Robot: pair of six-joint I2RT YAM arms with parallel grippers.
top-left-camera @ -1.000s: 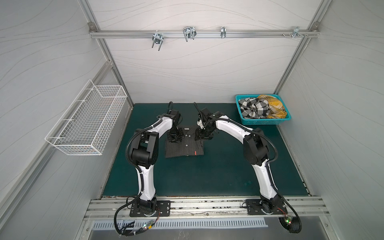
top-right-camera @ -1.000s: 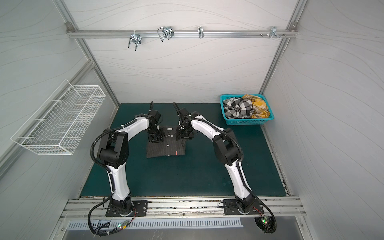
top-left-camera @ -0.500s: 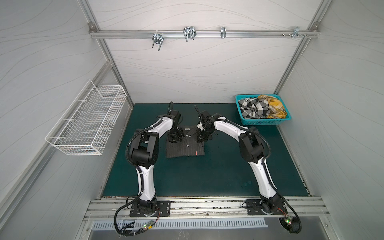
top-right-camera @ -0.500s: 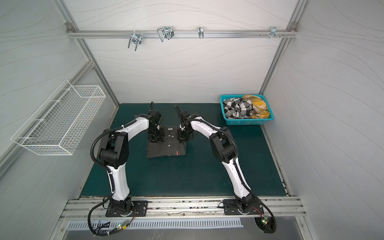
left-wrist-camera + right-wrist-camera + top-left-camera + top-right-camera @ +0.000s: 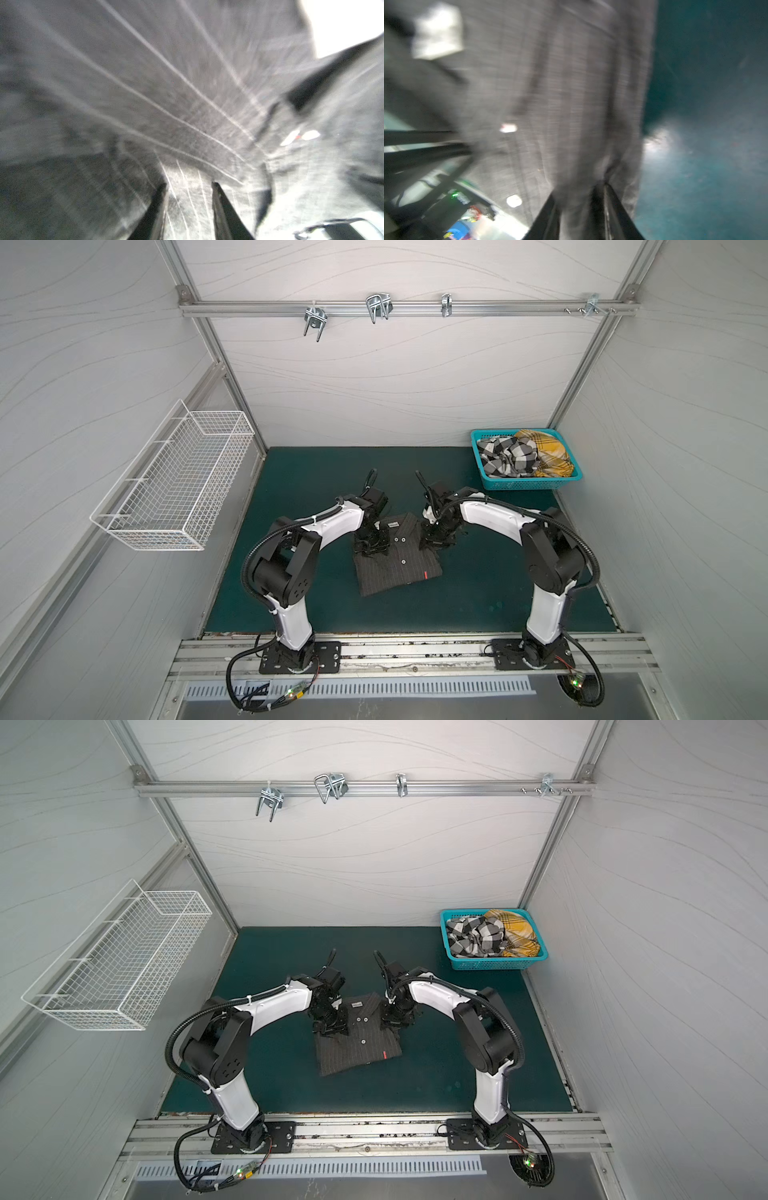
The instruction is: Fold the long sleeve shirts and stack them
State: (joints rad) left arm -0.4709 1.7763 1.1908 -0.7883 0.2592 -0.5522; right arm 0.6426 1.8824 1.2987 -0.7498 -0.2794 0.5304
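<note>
I stand before the cell and I see the dark charcoal pinstripe shirt [image 5: 399, 564] [image 5: 357, 1044] lying folded into a rough rectangle in the middle of the green counter [image 5: 478, 580], with its buttons upward and its collar toward the back wall. The small red tag [image 5: 424, 575] sits near its front right corner. Both arms bend down over the collar end of this shirt. The left gripper [image 5: 371, 545] is on the left shoulder part. In the left wrist view its jaws stand apart [image 5: 188, 185], and the striped cloth lies flat between them, so they look released. The right gripper [image 5: 432, 541] is at the right edge of the shirt, beside the collar. In the right wrist view, which is blurred, a fold of the grey cloth runs down between the two jaws [image 5: 579, 187]; whether they pinch it or only stand around it, I cannot tell. The black-and-white check shirt [image 5: 505, 456] and the mustard-yellow plaid shirt [image 5: 548, 452] lie crumpled together in the teal basket [image 5: 523, 485] at the back right corner of the counter, well apart from the arms. A white wire basket [image 5: 174, 485] hangs on the left wall.
</note>
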